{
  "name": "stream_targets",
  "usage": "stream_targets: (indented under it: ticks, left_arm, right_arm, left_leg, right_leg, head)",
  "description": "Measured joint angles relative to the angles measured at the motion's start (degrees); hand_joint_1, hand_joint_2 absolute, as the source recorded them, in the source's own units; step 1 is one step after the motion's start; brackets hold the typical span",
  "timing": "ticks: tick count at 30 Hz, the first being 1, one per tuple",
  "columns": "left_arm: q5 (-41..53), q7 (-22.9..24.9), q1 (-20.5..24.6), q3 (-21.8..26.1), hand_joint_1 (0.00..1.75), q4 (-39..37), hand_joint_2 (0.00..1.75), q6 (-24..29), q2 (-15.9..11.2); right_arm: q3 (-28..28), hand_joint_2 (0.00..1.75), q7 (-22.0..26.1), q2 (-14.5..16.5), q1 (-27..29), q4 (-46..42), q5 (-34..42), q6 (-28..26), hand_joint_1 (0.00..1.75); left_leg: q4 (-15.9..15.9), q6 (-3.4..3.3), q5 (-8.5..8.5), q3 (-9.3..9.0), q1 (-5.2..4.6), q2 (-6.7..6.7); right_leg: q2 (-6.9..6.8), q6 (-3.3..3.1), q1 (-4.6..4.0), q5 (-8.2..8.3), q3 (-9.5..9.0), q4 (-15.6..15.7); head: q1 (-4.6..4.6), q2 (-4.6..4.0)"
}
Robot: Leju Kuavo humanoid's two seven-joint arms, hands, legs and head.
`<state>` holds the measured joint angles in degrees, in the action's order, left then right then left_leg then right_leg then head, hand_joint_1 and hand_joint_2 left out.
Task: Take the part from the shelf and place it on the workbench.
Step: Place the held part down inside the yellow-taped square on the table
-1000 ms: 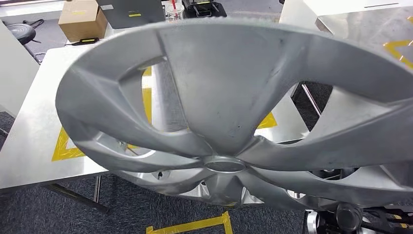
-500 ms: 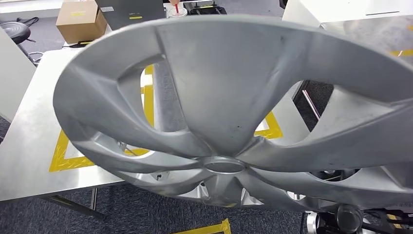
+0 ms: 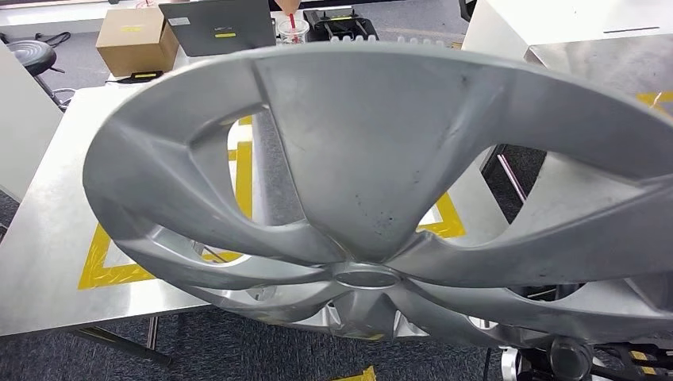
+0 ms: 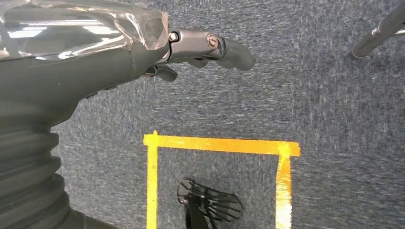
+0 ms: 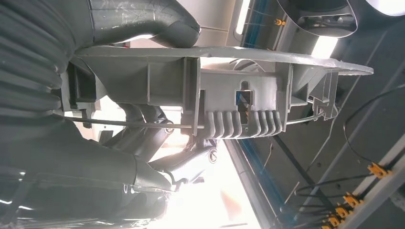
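A metal tabletop (image 3: 48,262) with yellow tape stands on grey carpet. Above its near edge, the silver wheel cover (image 3: 381,182) is gripped at its rim by the right hand (image 5: 157,143). The left hand (image 4: 191,50) hangs over the carpet, fingers loose, holding nothing.

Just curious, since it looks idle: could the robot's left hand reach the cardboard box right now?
Probably not. The left hand hangs low over the carpet, while the cardboard box sits beyond the far edge of the table, and the big wheel cover is held up in front of the robot.
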<state>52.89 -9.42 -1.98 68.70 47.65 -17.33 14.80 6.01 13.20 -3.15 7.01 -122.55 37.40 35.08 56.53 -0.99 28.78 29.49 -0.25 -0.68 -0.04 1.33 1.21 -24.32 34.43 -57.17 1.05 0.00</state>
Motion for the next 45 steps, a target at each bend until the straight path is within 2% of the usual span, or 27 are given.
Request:
stream_targets:
  ticks: [3, 5, 6, 7, 9, 10, 11, 13, 15, 18, 19, 20, 21, 23, 25, 28, 30, 31, 33, 34, 35, 36, 38, 39, 41, 44, 45]
  left_arm:
    - [0.0, 0.01, -0.01, 0.02, 0.0, 0.04, 1.75, 0.0, 0.0]
    - [0.0, 0.09, -0.01, 0.04, 0.0, 0.32, 1.75, -0.08, 0.11]
    - [0.0, 0.13, -0.01, 0.1, 0.0, 0.51, 1.75, -0.11, 0.17]
    - [0.02, 0.17, -0.05, 0.19, 0.0, 0.71, 1.75, -0.27, 0.26]
    - [0.33, 0.15, -0.12, 0.4, 0.0, 0.88, 1.75, -0.68, 0.28]
    - [0.52, 0.11, -0.14, 0.47, 0.0, 0.91, 1.75, -0.9, 0.29]
    - [0.74, 0.07, -0.12, 0.51, 0.0, 0.92, 1.75, -0.99, 0.28]
    - [1.0, -0.01, -0.13, 0.52, 0.0, 0.92, 1.75, -1.04, 0.32]
    - [1.21, -0.09, -0.09, 0.55, 0.0, 0.92, 1.75, -1.08, 0.37]
    - [1.48, -0.22, 0.03, 0.7, 0.0, 0.92, 1.75, -1.15, 0.46]
    - [1.55, -0.25, 0.05, 0.82, 0.0, 0.92, 1.75, -1.21, 0.52]
    - [1.59, -0.26, 0.06, 0.97, 0.0, 0.92, 1.75, -1.27, 0.6]
    - [1.63, -0.26, 0.06, 1.11, 0.0, 0.93, 1.75, -1.35, 0.68]
    - [1.64, -0.26, 0.08, 1.38, 0.0, 0.94, 1.75, -1.47, 0.81]
    - [1.65, -0.25, 0.13, 1.65, 0.0, 0.97, 1.75, -1.51, 0.87]
    - [1.66, -0.21, 0.19, 2.11, 0.0, 1.26, 1.75, -1.51, 0.98]
    - [1.62, -0.09, 0.23, 2.49, 0.0, 1.75, 1.75, -1.59, 1.28]
    - [1.58, 0.03, 0.25, 2.72, 0.0, 2.12, 1.75, -1.69, 1.49]
    - [1.49, 0.36, 0.27, 3.31, 0.0, 3.05, 1.75, -2.22, 1.99]
    - [1.46, 0.53, 0.26, 3.6, 0.0, 3.54, 1.75, -2.57, 2.28]
    - [1.44, 0.66, 0.26, 3.88, 0.0, 3.99, 1.75, -2.92, 2.57]
    - [1.44, 0.75, 0.25, 4.15, 0.0, 4.4, 1.75, -3.2, 2.84]
    - [1.44, 0.79, 0.25, 4.55, 0.0, 5.19, 1.75, -3.5, 3.23]
    - [1.44, 0.8, 0.29, 4.68, 0.0, 5.58, 1.75, -3.59, 3.36]
    - [1.39, 0.82, 0.35, 4.89, 0.0, 6.24, 1.75, -3.8, 3.61]
    - [1.33, 0.85, 0.37, 5.48, 0.0, 7.06, 1.75, -4.52, 4.15]
    - [1.28, 0.83, 0.37, 5.65, 0.0, 7.25, 1.75, -4.69, 4.35]
  right_arm:
    - [0.0, 1.75, 0.0, 0.0, -0.01, 0.01, 0.03, 0.01, 1.71]
    - [0.01, 1.75, -0.01, 0.0, -0.07, -0.02, 0.08, 0.02, 1.71]
    - [0.03, 1.75, -0.01, 0.01, -0.11, -0.03, 0.1, 0.02, 1.71]
    - [0.08, 1.75, -0.08, 0.01, -0.14, -0.05, 0.13, 0.01, 1.71]
    - [0.15, 1.75, -0.26, 0.02, -0.27, -0.08, 0.2, -0.08, 1.71]
    - [0.18, 1.75, -0.38, 0.03, -0.35, -0.1, 0.21, -0.14, 1.71]
    - [0.19, 1.75, -0.45, 0.04, -0.43, -0.12, 0.22, -0.2, 1.71]
    - [0.2, 1.75, -0.59, 0.07, -0.52, -0.26, 0.19, -0.33, 1.71]
    - [0.19, 1.75, -0.67, 0.07, -0.67, -0.42, 0.15, -0.56, 1.71]
    - [0.04, 1.75, -0.52, 0.04, -0.75, -0.46, -0.11, -0.86, 1.71]
    - [-0.05, 1.75, -0.37, 0.03, -0.72, -0.46, -0.35, -0.92, 1.71]
    - [-0.16, 1.75, -0.18, 0.0, -0.7, -0.46, -0.64, -0.98, 1.71]
    - [-0.28, 1.75, 0.02, -0.05, -0.71, -0.46, -0.94, -1.02, 1.71]
    - [-0.48, 1.75, 0.38, -0.22, -0.76, -0.46, -1.46, -1.03, 1.71]
    - [-0.63, 1.75, 0.76, -0.41, -0.79, -0.49, -1.89, -0.92, 1.71]
    - [-0.93, 1.75, 1.95, -1.05, -0.81, -0.51, -2.64, -0.29, 1.71]
    - [-1.26, 1.75, 3.3, -1.66, -0.91, -0.49, -3.52, 0.09, 1.71]
    - [-1.42, 1.75, 3.99, -1.95, -1.03, -0.47, -4.13, 0.06, 1.71]
    - [-1.7, 1.75, 4.86, -2.52, -1.34, -0.43, -5.7, -0.55, 1.71]
    - [-1.82, 1.75, 4.95, -2.75, -1.48, -0.41, -6.62, -1.11, 1.71]
    - [-1.93, 1.75, 4.89, -2.93, -1.63, -0.4, -7.49, -1.69, 1.71]
    - [-2.03, 1.75, 4.74, -3.04, -1.81, -0.39, -8.28, -2.28, 1.71]
    - [-2.21, 1.75, 4.51, -3.09, -2.31, -0.4, -9.17, -3.02, 1.71]
    - [-2.32, 1.75, 4.46, -3.11, -2.59, -0.4, -9.4, -3.25, 1.71]
    - [-2.54, 1.75, 4.29, -3.08, -3.07, -0.43, -10.51, -3.95, 1.71]
    - [-3.11, 1.75, 3.61, -3.06, -3.75, -0.7, -16.65, -7.12, 1.71]
    - [-3.53, 1.75, 3.53, -3.27, -3.94, -0.8, -20.16, -9.13, 1.71]
  left_leg:
    - [-0.02, 0.06, 0.04, -0.02, 0.01, 0.0]
    - [0.21, 0.61, 0.49, -0.22, 0.31, 0.14]
    - [3.28, 1.1, 2.01, 1.27, 0.55, 0.23]
    - [7.07, 1.59, 2.6, 3.94, 0.8, 0.33]
    - [7.63, 1.52, -0.04, 6.69, 0.71, 0.39]
    - [4.96, 1.18, -2.63, 6.52, 0.53, 0.39]
    - [1.59, 0.75, -4.29, 5.2, 0.29, 0.38]
    - [1.1, 0.16, -4.33, 4.95, 0.28, 0.36]
    - [0.32, -0.58, -4.46, 4.35, 0.53, 0.36]
    - [0.07, -1.25, -4.24, 3.99, 0.52, 0.36]
    - [0.07, -1.31, -4.11, 3.9, 0.46, 0.32]
    - [0.09, -1.31, -3.96, 3.74, 0.42, 0.28]
    - [0.1, -1.24, -3.8, 3.51, 0.41, 0.23]
    - [0.29, -0.85, -3.35, 3.05, 0.28, 0.09]
    - [0.61, -0.33, -2.85, 2.95, -0.01, -0.02]
    - [0.9, 0.39, -2.44, 3.08, 0.04, 0.0]
    - [3.24, 1.0, -0.87, 4.13, 0.3, 0.14]
    - [5.99, 1.3, 0.65, 5.42, 0.45, 0.22]
    - [13.65, 1.75, 3.98, 9.15, 0.69, 0.32]
    - [16.39, 1.85, 4.68, 10.65, 0.77, 0.33]
    - [17.48, 1.86, 4.5, 11.39, 0.83, 0.34]
    - [15.98, 1.76, 3.11, 10.86, 0.85, 0.35]
    - [8.43, 1.18, -0.86, 7.42, 0.75, 0.35]
    - [4.66, 0.82, -2.27, 5.62, 0.59, 0.39]
    - [1.31, 0.27, -2.9, 4.05, 0.19, 0.47]
    - [0.46, -0.48, -3.16, 3.48, 0.22, 0.55]
    - [0.09, -0.82, -3.43, 3.17, 0.35, 0.56]
  right_leg:
    - [0.0, -0.08, -0.04, -0.04, 0.0, -0.02]
    - [0.14, -0.73, 0.05, -0.25, -0.27, 0.09]
    - [0.18, -1.28, 0.07, -0.59, -0.63, 0.15]
    - [0.29, -1.75, 0.1, -1.25, -1.42, 0.21]
    - [0.46, -1.67, -0.25, -3.19, -3.56, 0.17]
    - [0.58, -1.3, -0.37, -3.96, -4.37, 0.16]
    - [0.63, -0.89, -0.43, -4.39, -4.76, 0.24]
    - [0.6, -0.36, -0.31, -4.69, -4.76, 0.25]
    - [0.51, -0.19, -0.27, -5.97, -3.45, -2.37]
    - [0.44, -0.38, -0.2, -9.73, 3.16, -13.72]
    - [0.44, -0.19, -0.18, -10.09, 4.94, -16.24]
    - [0.43, 0.18, -0.18, -9.45, 5.6, -16.48]
    - [0.43, 0.62, -0.17, -7.96, 5.05, -14.38]
    - [0.27, 1.13, -0.21, -4.04, 1.68, -6.11]
    - [0.13, 0.43, -0.33, -1.84, -0.71, -0.8]
    - [0.17, -1.01, -0.47, -1.49, -1.08, -0.18]
    - [0.17, -1.57, -0.2, -1.46, -1.3, -0.02]
    - [0.17, -1.74, -0.07, -1.48, -1.41, 0.03]
    - [0.16, -1.93, -0.13, -1.6, -1.49, 0.01]
    - [0.17, -1.96, -0.16, -1.64, -1.53, 0.0]
    - [0.19, -2.0, -0.19, -1.68, -1.59, 0.0]
    - [0.23, -2.01, -0.23, -1.71, -1.69, 0.0]
    - [0.34, -1.95, -0.31, -1.77, -1.92, 0.01]
    - [0.38, -1.84, -0.49, -1.83, -1.95, -0.01]
    - [0.39, -1.44, -0.65, -1.95, -1.89, -0.02]
    - [0.34, -0.65, -0.58, -2.23, -1.72, -0.37]
    - [0.31, -0.57, -0.55, -3.07, -0.98, -1.97]
  head:
    - [0.03, 0.0]
    - [-0.01, 0.0]
    - [0.05, 0.0]
    - [0.11, 0.0]
    - [0.23, 0.0]
    - [0.23, 0.0]
    - [0.22, 0.0]
    - [0.22, 0.0]
    - [0.14, 0.0]
    - [0.06, 0.0]
    - [0.07, 0.0]
    - [0.07, 0.0]
    - [0.06, 0.0]
    - [0.04, 0.0]
    - [0.1, 0.0]
    - [0.14, 0.0]
    - [0.21, 0.0]
    - [0.26, 0.0]
    - [0.32, 0.0]
    - [0.32, 0.0]
    - [0.33, 0.0]
    - [0.33, 0.0]
    - [0.32, 0.0]
    - [0.29, 0.0]
    - [0.27, 0.0]
    - [0.27, 0.0]
    - [0.22, 0.0]
